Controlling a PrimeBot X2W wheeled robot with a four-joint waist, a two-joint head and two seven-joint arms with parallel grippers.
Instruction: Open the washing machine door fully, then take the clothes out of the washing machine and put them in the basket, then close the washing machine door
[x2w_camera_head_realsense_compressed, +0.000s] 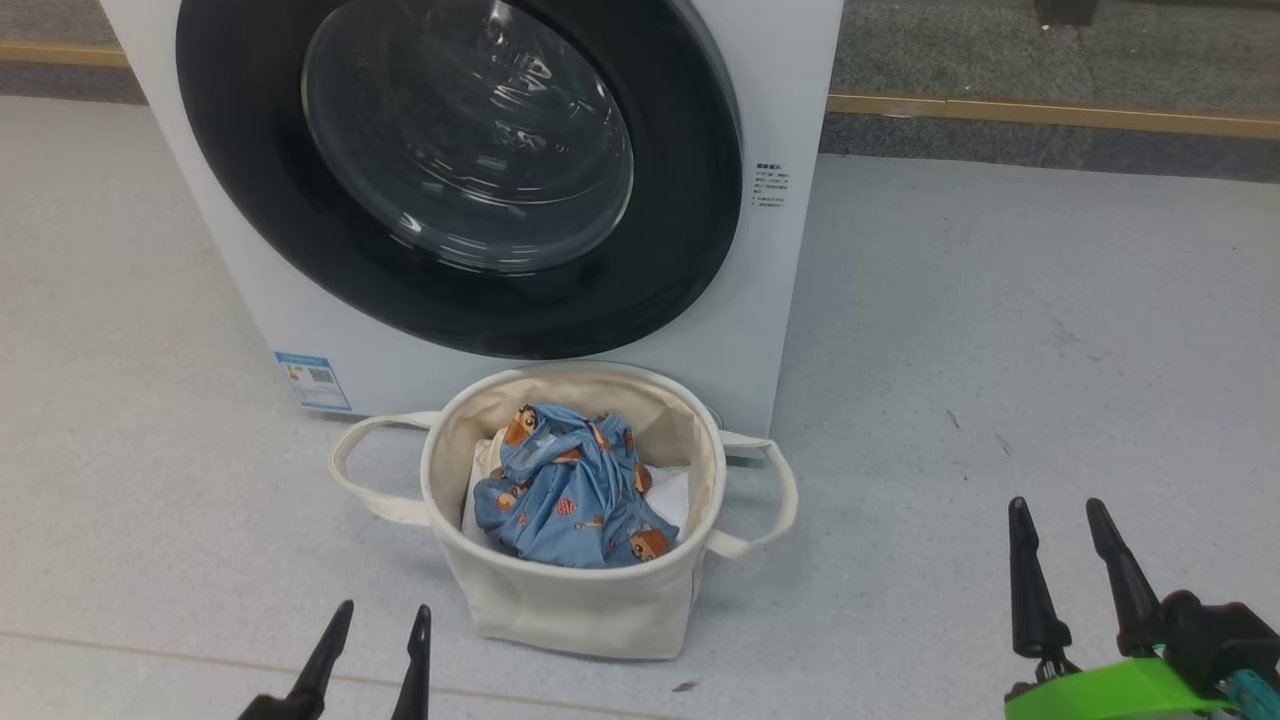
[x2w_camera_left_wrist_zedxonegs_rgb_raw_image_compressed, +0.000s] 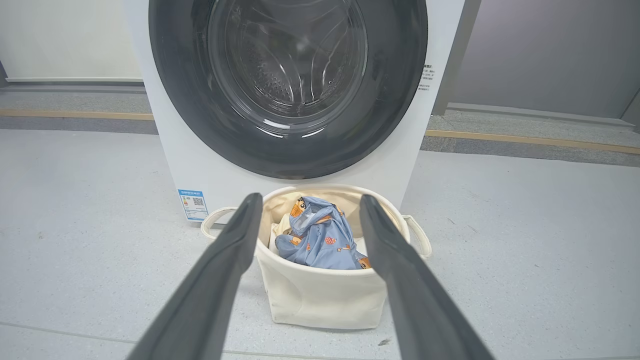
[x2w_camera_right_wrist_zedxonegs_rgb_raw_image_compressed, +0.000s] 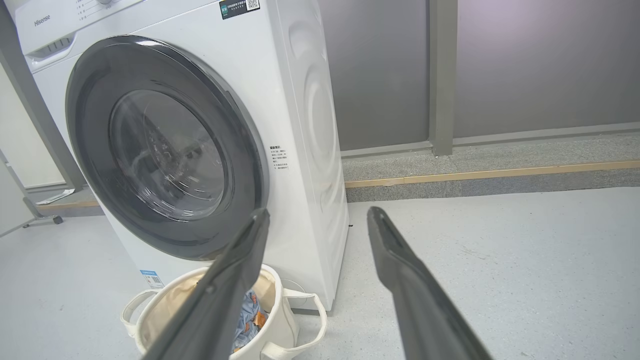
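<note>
The washing machine (x2w_camera_head_realsense_compressed: 775, 330) is a smooth white box standing on a pale speckled floor (x2w_camera_head_realsense_compressed: 1000, 350). Its door (x2w_camera_head_realsense_compressed: 460, 170) is round, with a wide glossy black rim around a clear, bulging glass bowl. The door lies shut, flat against the front and facing the robot. A small blue label (x2w_camera_head_realsense_compressed: 313, 381) sits at the lower left corner of the front, and small printed text (x2w_camera_head_realsense_compressed: 770, 185) sits just right of the rim.

The basket (x2w_camera_head_realsense_compressed: 580, 610) stands upright on the floor just in front of the machine, below the door, with its mouth up. It is a round tub of soft cream canvas, and its looped handles (x2w_camera_head_realsense_compressed: 775, 500) stick out to the left and right.

The clothes (x2w_camera_head_realsense_compressed: 570, 495) lie inside the basket as a crumpled heap of soft blue fabric printed with orange-brown bears. The heap's longer way runs from the back rim towards the front right. It rests on a plain white sheet (x2w_camera_head_realsense_compressed: 672, 495).

The left gripper (x2w_camera_head_realsense_compressed: 385, 610) hangs near the front of the basket, its dark tapered fingers apart and holding nothing. The right gripper (x2w_camera_head_realsense_compressed: 1057, 505) is well to the right of the basket, its fingers also apart and empty, above a green part (x2w_camera_head_realsense_compressed: 1120, 695) of the arm.
</note>
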